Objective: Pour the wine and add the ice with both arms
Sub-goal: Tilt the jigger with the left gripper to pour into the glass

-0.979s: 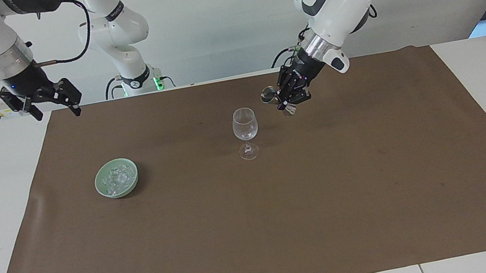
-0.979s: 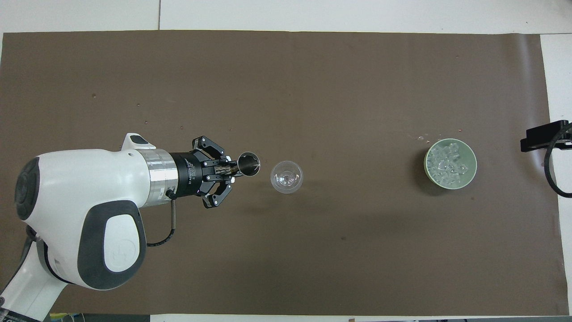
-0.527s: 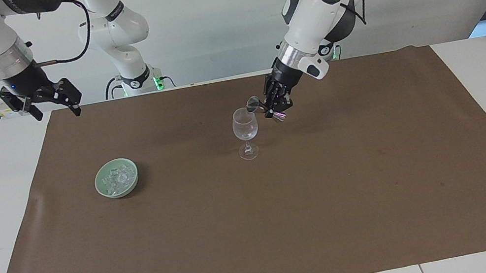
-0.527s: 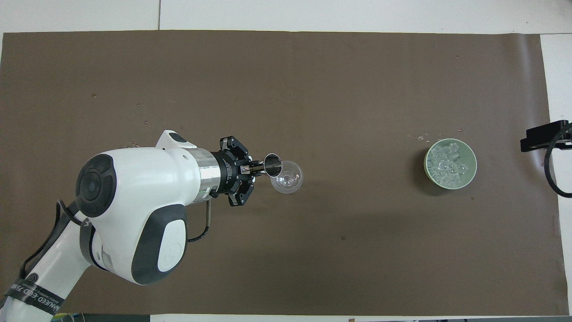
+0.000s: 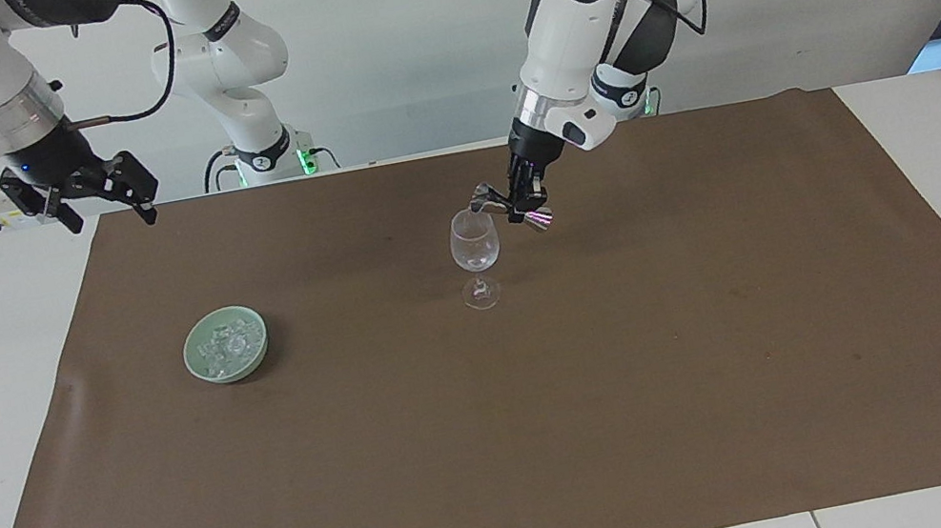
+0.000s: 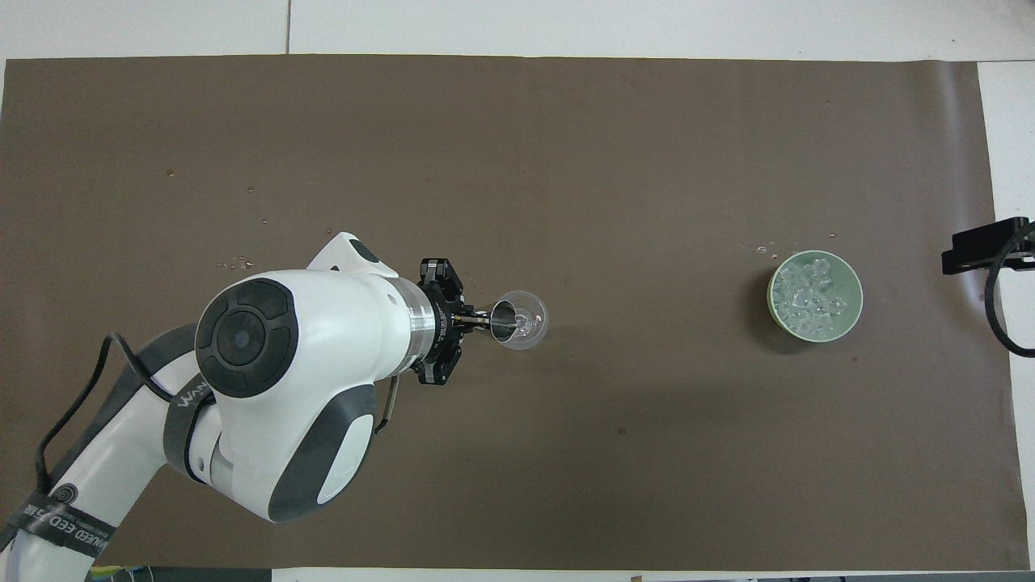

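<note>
A clear stemmed wine glass [image 5: 475,244] stands upright mid-mat; it also shows in the overhead view [image 6: 521,321]. My left gripper [image 5: 528,196] [image 6: 469,319] is shut on a small metal jigger [image 5: 509,207] [image 6: 505,314], tilted with its mouth over the glass rim. The ice [image 5: 226,346] [image 6: 811,295] is a heap of clear cubes in a pale green bowl [image 5: 255,358] [image 6: 853,319] toward the right arm's end. My right gripper [image 5: 114,220] is open and empty, waiting above the mat's corner near its base; only its edge [image 6: 982,246] shows overhead.
A brown mat [image 5: 502,442] covers most of the white table. A few small droplets [image 6: 238,263] lie on the mat toward the left arm's end. The right arm's white base [image 5: 232,64] stands at the robots' edge of the table.
My left arm has swung the jigger from beside the glass to over its rim and tipped it further. The glass, bowl and right arm have not moved.
</note>
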`<state>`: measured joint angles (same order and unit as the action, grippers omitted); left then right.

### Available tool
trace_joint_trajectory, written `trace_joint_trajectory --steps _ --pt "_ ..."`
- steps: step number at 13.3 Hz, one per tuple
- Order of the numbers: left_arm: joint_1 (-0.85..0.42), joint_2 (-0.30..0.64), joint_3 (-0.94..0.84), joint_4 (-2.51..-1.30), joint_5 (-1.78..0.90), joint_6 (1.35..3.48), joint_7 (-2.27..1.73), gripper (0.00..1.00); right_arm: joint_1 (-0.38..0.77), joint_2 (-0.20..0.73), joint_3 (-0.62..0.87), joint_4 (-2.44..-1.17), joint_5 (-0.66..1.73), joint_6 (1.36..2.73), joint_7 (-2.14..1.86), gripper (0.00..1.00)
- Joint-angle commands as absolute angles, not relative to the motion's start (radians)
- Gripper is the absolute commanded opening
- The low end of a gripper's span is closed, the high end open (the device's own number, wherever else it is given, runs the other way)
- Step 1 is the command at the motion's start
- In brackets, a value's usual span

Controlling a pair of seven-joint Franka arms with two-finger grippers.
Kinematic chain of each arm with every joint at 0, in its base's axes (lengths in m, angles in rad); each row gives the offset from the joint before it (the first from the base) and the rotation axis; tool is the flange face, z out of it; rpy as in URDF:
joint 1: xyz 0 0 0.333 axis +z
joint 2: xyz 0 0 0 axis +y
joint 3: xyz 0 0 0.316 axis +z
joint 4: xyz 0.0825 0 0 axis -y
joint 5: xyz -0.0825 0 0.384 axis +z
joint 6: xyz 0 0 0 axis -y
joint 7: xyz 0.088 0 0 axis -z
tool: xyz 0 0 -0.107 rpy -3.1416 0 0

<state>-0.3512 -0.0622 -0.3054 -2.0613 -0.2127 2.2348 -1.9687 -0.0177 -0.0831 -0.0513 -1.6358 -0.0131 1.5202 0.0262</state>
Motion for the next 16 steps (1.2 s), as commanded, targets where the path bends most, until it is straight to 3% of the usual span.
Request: trace_joint_trajectory --steps 1,16 --pt "-0.387 -0.060 -0.298 -2.033 -0.082 2.204 -2.078 0.00 -0.029 -0.097 -0.048 -1.651 -0.009 1.526 0.003 1.00" --pt "-0.488 -0.031 -0.305 -1.959 0.317 2.068 -2.169 0.00 -0.029 -0.097 -0.046 -1.651 -0.009 1.526 0.003 1.00"
